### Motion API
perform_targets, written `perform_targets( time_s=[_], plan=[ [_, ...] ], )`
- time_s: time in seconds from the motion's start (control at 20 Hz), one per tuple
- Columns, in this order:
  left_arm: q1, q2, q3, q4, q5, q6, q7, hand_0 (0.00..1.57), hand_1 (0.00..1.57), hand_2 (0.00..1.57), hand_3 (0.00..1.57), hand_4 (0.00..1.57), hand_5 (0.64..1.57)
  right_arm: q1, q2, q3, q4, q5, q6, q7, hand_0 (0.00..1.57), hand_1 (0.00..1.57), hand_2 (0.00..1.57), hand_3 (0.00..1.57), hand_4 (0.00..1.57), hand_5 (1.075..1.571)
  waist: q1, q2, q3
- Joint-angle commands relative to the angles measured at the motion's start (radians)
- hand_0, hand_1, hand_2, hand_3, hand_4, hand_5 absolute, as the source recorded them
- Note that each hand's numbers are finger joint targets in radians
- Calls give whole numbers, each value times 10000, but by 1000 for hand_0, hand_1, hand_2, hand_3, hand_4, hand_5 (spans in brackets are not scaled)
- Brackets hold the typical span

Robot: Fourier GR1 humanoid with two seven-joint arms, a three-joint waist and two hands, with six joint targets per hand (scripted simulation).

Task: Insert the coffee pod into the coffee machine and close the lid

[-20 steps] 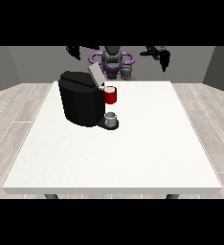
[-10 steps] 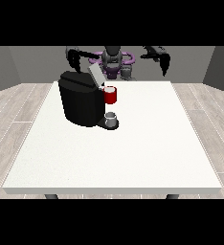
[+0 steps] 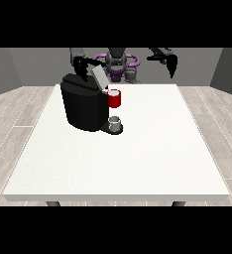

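Observation:
The black coffee machine (image 3: 83,106) stands on the left half of the white table (image 3: 138,158), its grey lid (image 3: 99,78) tilted up and open. A red thing at the machine (image 3: 114,98) sits at its front, and a grey thing (image 3: 115,122) rests on its base below. The hand at the view's left (image 3: 80,68) hovers just behind the machine's top, close to the lid. The hand at the view's right (image 3: 171,64) is raised over the table's far right edge with its fingers hanging straight down, holding nothing.
The robot's torso (image 3: 117,62) is behind the table's far edge. The table's near half and right side hold no objects. Wooden floor surrounds the table.
The hand at the view's left has come down and in towards the machine's top, beside the open lid. The hand at the view's right has shifted slightly outward and lower.

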Motion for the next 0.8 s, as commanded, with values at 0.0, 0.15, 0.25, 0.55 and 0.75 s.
perform_targets(
  time_s=[0.0, 0.15, 0.25, 0.55, 0.75],
  plan=[
    [483, 265, 256, 121, 273, -51, -528, 0, 0, 0, 0, 0, 1571, -289, 205, 221, 177, 184, -53, 447, 0, 0, 0, 0, 0, 1571, -183, 57, 33],
    [-192, 12, -197, -282, 91, 300, -42, 0, 0, 0, 0, 124, 1571, -1219, -213, -339, 952, 136, -81, 0, 0, 0, 0, 0, 0, 1571, 133, 710, 35],
    [329, -197, -552, -597, -156, 474, 114, 0, 0, 0, 0, 0, 1571, -760, 106, 48, 1056, 382, -71, -225, 0, 0, 0, 0, 40, 1571, 152, 356, 36],
    [193, 208, -110, 125, -6, 494, -439, 0, 0, 0, 0, 0, 1571, -1149, 690, 471, 597, 502, -240, 128, 0, 0, 0, 0, 0, 1571, -175, 470, 32],
    [-67, 546, -95, -223, 399, 90, -3, 0, 0, 0, 0, 0, 1571, -1549, 421, 109, 1247, 516, -264, -79, 0, 0, 0, 0, 0, 1571, 99, 741, 33]
  ],
)
